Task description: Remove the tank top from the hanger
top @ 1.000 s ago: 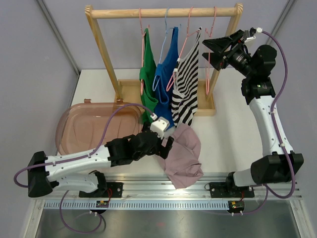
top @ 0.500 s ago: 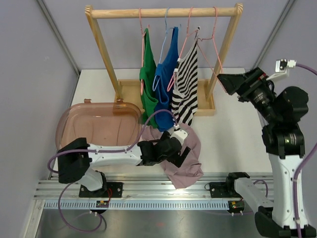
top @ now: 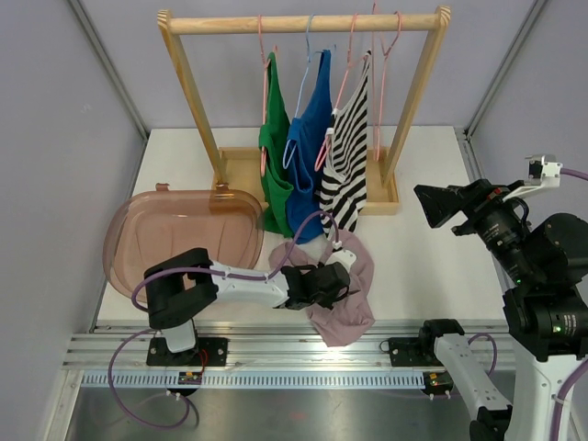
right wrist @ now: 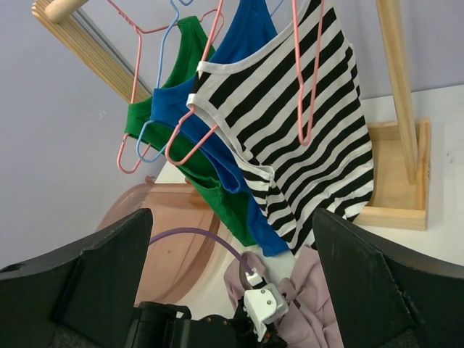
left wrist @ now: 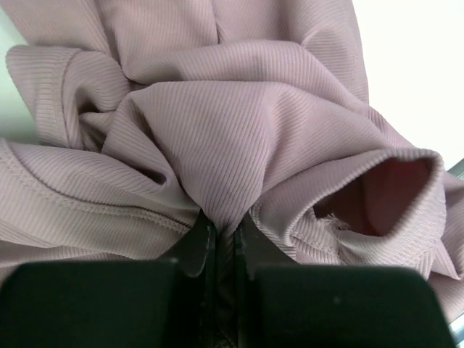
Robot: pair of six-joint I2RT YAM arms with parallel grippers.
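Observation:
The mauve tank top [top: 354, 299] lies crumpled on the table in front of the rack, off any hanger. My left gripper [top: 342, 283] is shut on a fold of it; the left wrist view shows ribbed mauve cloth [left wrist: 239, 130] pinched between the closed jaws of the left gripper [left wrist: 223, 233]. An empty pink hanger [top: 377, 87] hangs at the right end of the rail. My right gripper [top: 434, 204] is open in the air right of the rack, holding nothing. In the right wrist view the right gripper [right wrist: 232, 217] looks toward the hanger [right wrist: 308, 80] and the tank top [right wrist: 315, 301].
The wooden rack [top: 303, 23] carries a green top [top: 273, 156], a blue top [top: 308, 147] and a striped top [top: 347, 156] on hangers. A brown translucent tub [top: 175, 239] sits on the table at the left. The metal rail [top: 303, 344] runs along the near edge.
My left gripper has reached further right and shut on the mauve tank top. The right arm has pulled back from the rack, down and to the right, still open.

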